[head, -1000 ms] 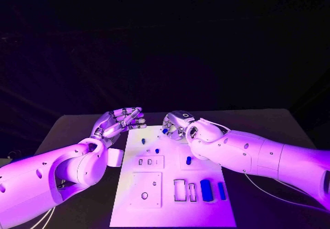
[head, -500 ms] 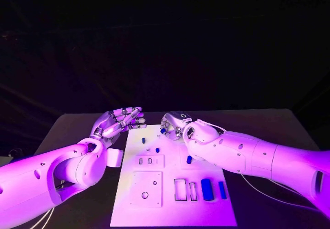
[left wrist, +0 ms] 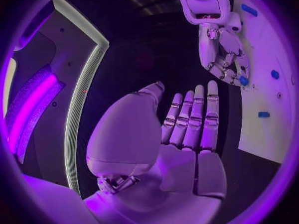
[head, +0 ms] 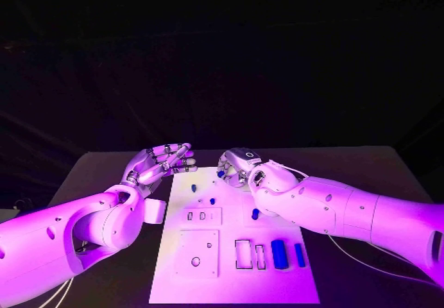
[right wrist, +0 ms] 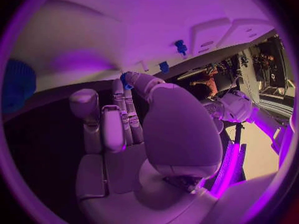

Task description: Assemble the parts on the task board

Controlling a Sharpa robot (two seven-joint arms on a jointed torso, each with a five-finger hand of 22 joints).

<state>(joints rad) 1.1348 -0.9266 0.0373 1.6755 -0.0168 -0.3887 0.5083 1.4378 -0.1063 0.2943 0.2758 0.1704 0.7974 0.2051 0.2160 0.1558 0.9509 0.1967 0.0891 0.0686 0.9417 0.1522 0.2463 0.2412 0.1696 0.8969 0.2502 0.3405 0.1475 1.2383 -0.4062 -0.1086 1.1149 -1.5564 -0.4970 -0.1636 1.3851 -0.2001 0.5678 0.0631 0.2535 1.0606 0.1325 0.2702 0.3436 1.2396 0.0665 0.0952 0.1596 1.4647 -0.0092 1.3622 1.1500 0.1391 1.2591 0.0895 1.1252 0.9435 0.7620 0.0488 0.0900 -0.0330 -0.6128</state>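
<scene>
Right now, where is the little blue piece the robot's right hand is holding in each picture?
Head view: the small blue part sits at the right hand fingertips, over the task board far end.
Left wrist view: the part is at that hand's fingertips.
Right wrist view: it peeks out at the fingertips.
Shared landmark: the white task board.

Head view looking down on bench [head: 111, 168] and task board [head: 231, 282], wrist views close behind each palm, all sharing the board's far end.

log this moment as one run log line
left hand: open, off board | right hand: pinching blue part | task board: assembly unfinished
</scene>
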